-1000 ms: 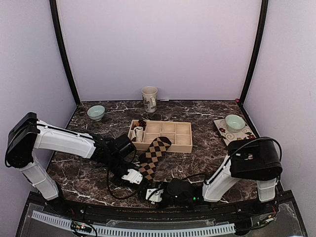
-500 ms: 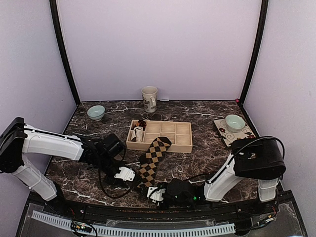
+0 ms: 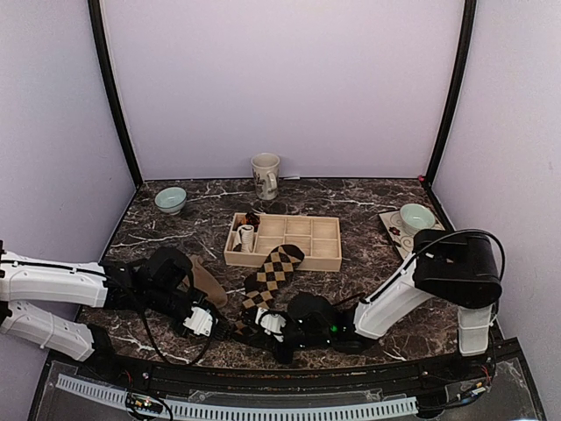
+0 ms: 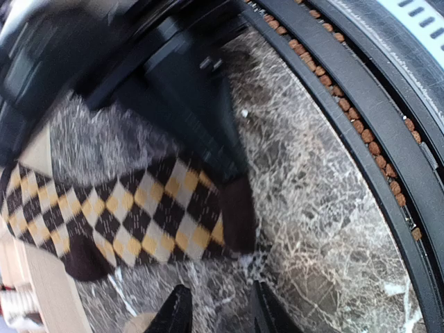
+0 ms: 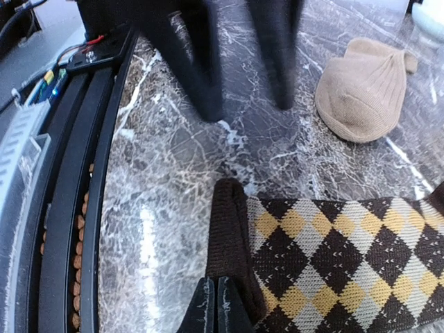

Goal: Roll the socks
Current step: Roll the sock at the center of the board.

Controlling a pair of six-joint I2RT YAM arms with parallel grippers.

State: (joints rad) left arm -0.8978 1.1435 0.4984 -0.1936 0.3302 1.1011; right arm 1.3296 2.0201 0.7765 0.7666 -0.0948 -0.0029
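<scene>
right pincer (image 5: 214,300) closed tight, tips touching the argyle sock (image 5: 333,257); left pincer (image 4: 220,305) partly open, holding nothing.

Cropped rightward: argyle sock (image 5: 333,243); left arm (image 3: 140,282) partly hides tan sock (image 3: 210,281).

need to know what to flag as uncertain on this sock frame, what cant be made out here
1. Right wrist view: the right gripper, shut, covers the near end of the argyle sock, so a pinch cannot be confirmed.
2. Right wrist view: the sock's far end is cut off by the right edge.
3. Top view: the rolled items in the wooden tray are too small to identify.
4. Left wrist view: the upper left is motion-blurred.
</scene>
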